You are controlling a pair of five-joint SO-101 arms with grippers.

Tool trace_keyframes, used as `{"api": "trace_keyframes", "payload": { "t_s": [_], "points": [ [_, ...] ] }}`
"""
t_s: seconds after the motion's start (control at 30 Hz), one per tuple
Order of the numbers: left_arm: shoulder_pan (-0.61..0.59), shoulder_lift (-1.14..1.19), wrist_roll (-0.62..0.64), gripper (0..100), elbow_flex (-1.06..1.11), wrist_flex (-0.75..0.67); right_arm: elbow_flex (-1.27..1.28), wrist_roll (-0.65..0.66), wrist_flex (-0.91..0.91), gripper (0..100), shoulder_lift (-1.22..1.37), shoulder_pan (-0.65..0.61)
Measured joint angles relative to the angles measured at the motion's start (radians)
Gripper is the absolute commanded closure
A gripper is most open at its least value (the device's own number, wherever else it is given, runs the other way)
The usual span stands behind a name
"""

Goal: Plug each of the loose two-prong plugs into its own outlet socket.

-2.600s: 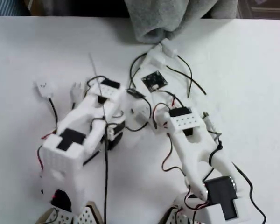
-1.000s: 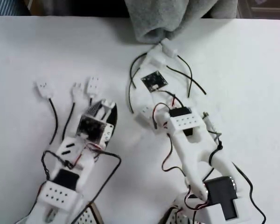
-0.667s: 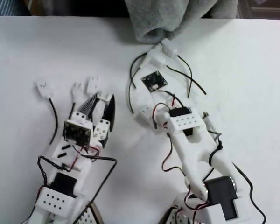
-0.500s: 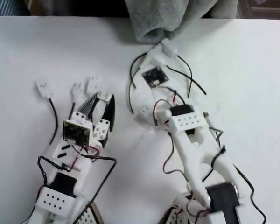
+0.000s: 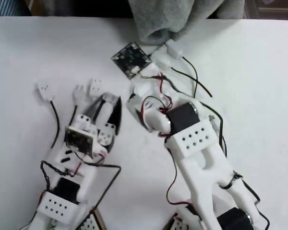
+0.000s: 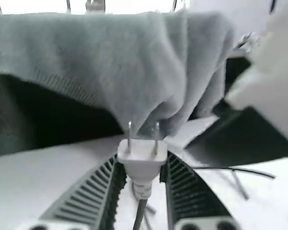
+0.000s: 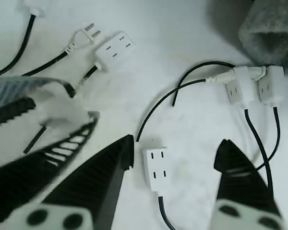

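My left gripper (image 6: 141,165) is shut on a white two-prong plug (image 6: 142,155), whose prongs point away from the wrist toward the grey cloth (image 6: 134,72). From above, this gripper (image 5: 108,103) sits just beside a white outlet socket (image 5: 96,87). My right gripper (image 7: 177,143) is open, its black fingers (image 7: 105,175) straddling another white outlet socket (image 7: 155,168) that lies flat on the table. A loose plug (image 7: 86,33) and a socket (image 7: 114,49) lie farther off. The right arm (image 5: 189,136) reaches over the table's middle.
Two joined white connectors (image 7: 254,86) with black cords lie near the grey cloth (image 5: 168,19) at the table's far edge. Another white socket (image 5: 45,90) on a black cord lies at the far left. Black cords (image 5: 194,79) loop around the middle.
The right arm swung forward and to the left, bringing its open gripper over the middle socket. The left arm pulled back, then edged forward with the plug.
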Motion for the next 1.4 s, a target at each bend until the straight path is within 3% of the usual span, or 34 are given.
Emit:
{"api": "trace_keyframes", "payload": {
  "t_s": [0.23, 0.4, 0.57, 0.7, 0.87, 1.4],
  "points": [
    [0.121, -0.002, 0.000, 98, 0.000, -0.092, -0.109, 0.000, 0.118, 72.3, -0.094, -0.006],
    [0.121, -0.002, 0.000, 98, 0.000, -0.137, -0.118, -0.002, 0.123, 72.3, -0.227, -0.017],
    [0.126, -0.002, 0.000, 98, 0.000, -0.169, -0.120, 0.000, 0.186, 72.3, -0.307, -0.133],
    [0.126, -0.002, 0.000, 98, 0.000, -0.169, -0.120, 0.000, 0.195, 72.3, -0.313, -0.212],
    [0.126, -0.002, 0.000, 98, 0.000, -0.169, -0.057, 0.080, 0.121, 72.3, -0.250, -0.222],
    [0.133, 0.003, 0.002, 98, 0.000, -0.166, 0.006, 0.284, -0.167, 72.3, -0.147, 0.028]
  ]
}}
